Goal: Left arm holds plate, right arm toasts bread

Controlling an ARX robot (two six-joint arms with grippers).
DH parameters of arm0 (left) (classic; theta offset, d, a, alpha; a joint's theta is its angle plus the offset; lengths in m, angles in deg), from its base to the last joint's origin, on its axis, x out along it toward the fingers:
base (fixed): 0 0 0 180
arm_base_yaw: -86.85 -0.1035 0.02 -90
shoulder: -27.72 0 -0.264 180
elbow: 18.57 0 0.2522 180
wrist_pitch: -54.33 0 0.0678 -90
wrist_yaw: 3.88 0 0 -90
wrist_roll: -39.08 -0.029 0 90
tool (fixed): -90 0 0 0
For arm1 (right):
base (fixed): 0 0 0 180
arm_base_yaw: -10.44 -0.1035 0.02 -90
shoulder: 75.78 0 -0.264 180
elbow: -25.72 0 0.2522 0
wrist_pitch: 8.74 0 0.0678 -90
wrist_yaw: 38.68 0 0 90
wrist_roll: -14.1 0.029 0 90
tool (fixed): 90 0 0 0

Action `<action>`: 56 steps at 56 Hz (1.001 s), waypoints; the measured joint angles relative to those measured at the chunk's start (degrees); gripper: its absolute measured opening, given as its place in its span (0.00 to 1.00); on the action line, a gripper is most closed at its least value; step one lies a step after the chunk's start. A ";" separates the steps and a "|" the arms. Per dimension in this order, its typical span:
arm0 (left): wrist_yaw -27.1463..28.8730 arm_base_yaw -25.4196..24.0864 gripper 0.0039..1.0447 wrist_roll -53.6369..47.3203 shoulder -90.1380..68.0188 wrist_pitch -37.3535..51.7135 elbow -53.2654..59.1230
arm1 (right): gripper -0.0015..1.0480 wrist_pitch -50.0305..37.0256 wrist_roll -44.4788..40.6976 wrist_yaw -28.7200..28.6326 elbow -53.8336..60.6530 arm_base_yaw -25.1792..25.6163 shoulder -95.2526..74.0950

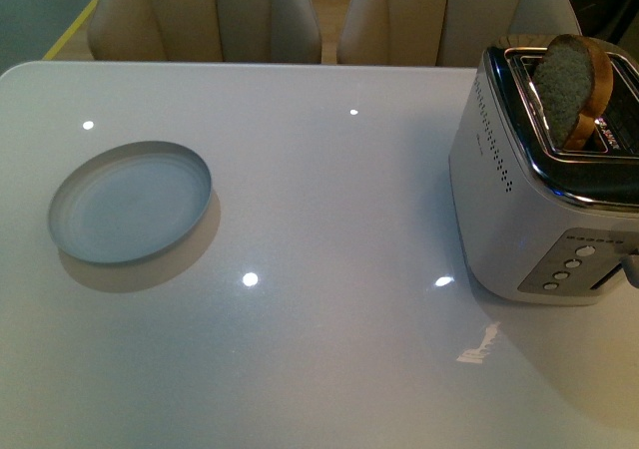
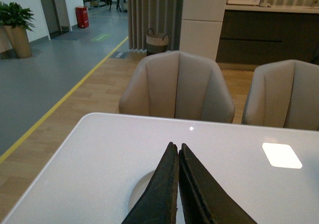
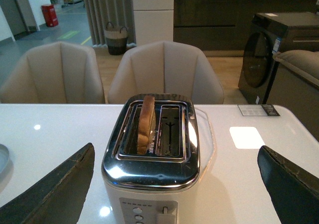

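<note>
A plate [image 1: 130, 202] and a toaster [image 1: 544, 195] are set well apart on a counter [image 1: 329, 269], with chairs [image 1: 205, 15] placed behind it.

The plate is positioned on the counter's left side, the toaster at the right edge. A slice of bread [image 1: 571, 88] is lodged in the toaster's left slot, partly raised above the top. The right gripper [image 3: 174, 184] is held in front of the toaster, one finger to either side. The left gripper [image 2: 178, 149] is held above the counter near the plate.
</note>
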 joint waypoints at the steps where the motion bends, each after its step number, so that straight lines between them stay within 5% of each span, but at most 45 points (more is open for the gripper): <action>1: 0.02 0.02 0.03 0.00 0.61 -0.63 0.42 | 0.91 0.00 0.00 0.00 0.00 0.00 0.00; 56: 0.04 0.07 0.03 -0.02 37.24 -33.31 2.82 | 0.91 0.00 0.00 -0.02 0.00 0.00 0.00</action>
